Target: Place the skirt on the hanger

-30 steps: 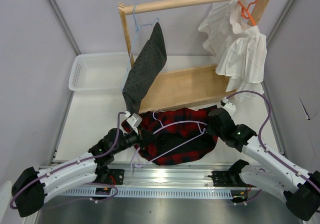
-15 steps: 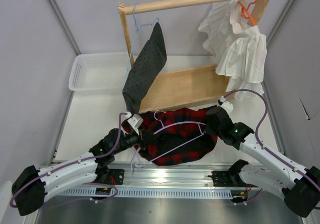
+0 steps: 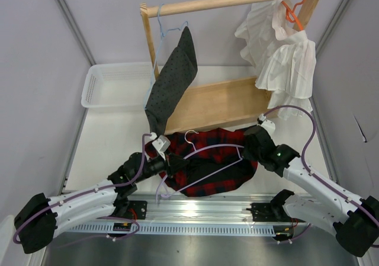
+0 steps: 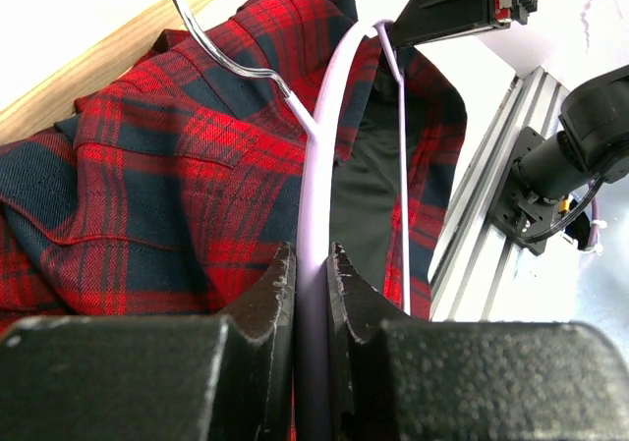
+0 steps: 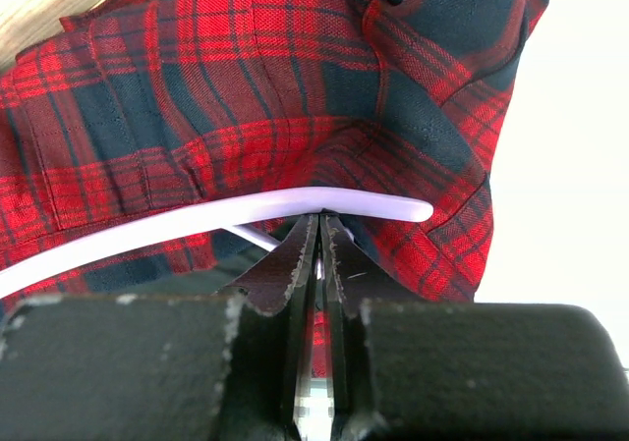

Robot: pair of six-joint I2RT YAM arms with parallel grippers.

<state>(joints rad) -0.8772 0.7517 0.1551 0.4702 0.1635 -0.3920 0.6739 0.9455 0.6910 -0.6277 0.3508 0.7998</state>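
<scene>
Nearest to us, in front of the wooden rack (image 3: 219,103), our left gripper (image 4: 310,269) is shut tight on one arm of the lilac hanger (image 4: 316,166). Our right gripper (image 5: 316,227) is almost closed too. It sits right under the other end of the lilac hanger. We cannot tell if it pinches cloth or the thin bar there.

The plaid skirt (image 4: 147,186) lies bunched on the table (image 3: 112,135), just in front of the rack, between our two grippers. The lilac hanger lies across the top of it, with its silver hook pointing toward the rack.

We think the job is about half done. We have hold of the hanger and it is on the skirt, but the skirt is not hanging from it yet. We think the waist has to go over both ends, and then we lift.

Farther back, on the rack, a grey speckled garment (image 3: 174,76) hangs from a light blue hanger (image 3: 161,26), and a white ruffled garment (image 3: 284,58) hangs from an orange hanger (image 3: 294,8). A white basket (image 3: 89,88) sits left of the rack.
</scene>
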